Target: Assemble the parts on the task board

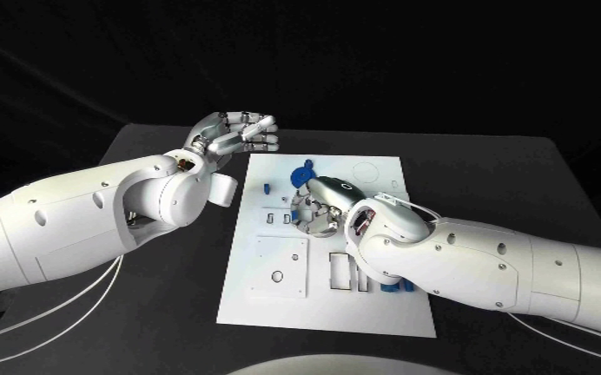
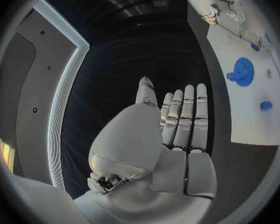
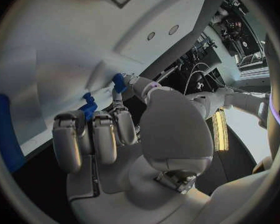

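The white task board [image 1: 376, 314] lies in the middle of the table. A blue gear [image 1: 302, 174] [image 2: 242, 70] lies near its far edge, with a small blue part [image 1: 267, 187] [image 2: 266, 105] close by. My left hand [image 1: 234, 135] [image 2: 177, 119] hovers beside the board's far left corner, fingers straight and side by side, holding nothing. My right hand [image 1: 328, 206] [image 3: 109, 134] is over the board's middle with its fingers curled above it. Two small blue parts [image 3: 118, 82] [image 3: 87, 107] sit right at its fingertips; whether one is pinched is hidden.
More blue parts [image 1: 399, 286] lie on the board's near right, partly under my right forearm. A long blue piece [image 3: 6, 134] shows at the edge of the right wrist view. Rectangular slots [image 1: 340, 269] and a square plate [image 1: 278, 262] mark the board's near half.
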